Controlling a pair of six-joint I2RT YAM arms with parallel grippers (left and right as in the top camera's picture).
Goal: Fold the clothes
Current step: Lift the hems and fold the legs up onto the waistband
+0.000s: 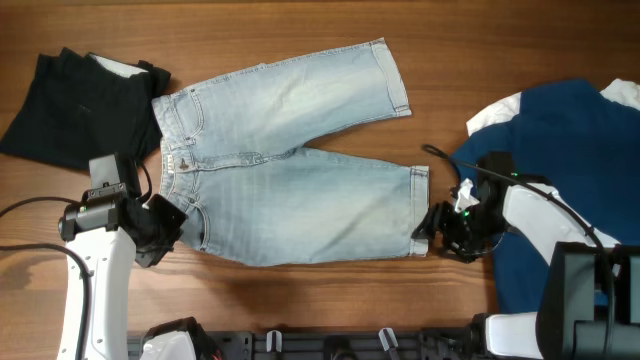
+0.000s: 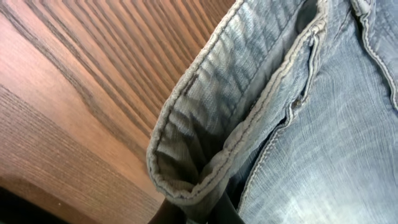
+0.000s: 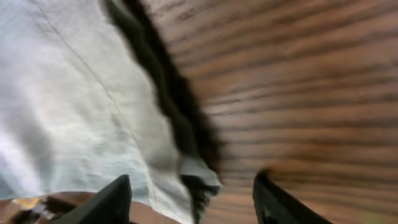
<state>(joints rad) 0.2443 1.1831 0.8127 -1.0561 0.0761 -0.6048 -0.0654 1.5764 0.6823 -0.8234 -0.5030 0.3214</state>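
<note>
Pale-blue denim shorts (image 1: 290,170) lie spread flat on the wooden table, waistband to the left, legs to the right. My left gripper (image 1: 165,225) is shut on the near waistband corner; the left wrist view shows the pinched waistband fold (image 2: 205,143) between its fingers. My right gripper (image 1: 435,228) is open at the hem corner of the near leg (image 1: 420,215); the blurred right wrist view shows the hem corner (image 3: 186,177) between its spread fingers. A black garment (image 1: 80,105) lies at the far left. A navy garment (image 1: 560,150) lies at the right.
A white piece (image 1: 495,115) pokes out from under the navy garment. A white piece (image 1: 125,68) also shows at the black garment's top. The table's front edge holds a dark rail (image 1: 330,345) with robot bases.
</note>
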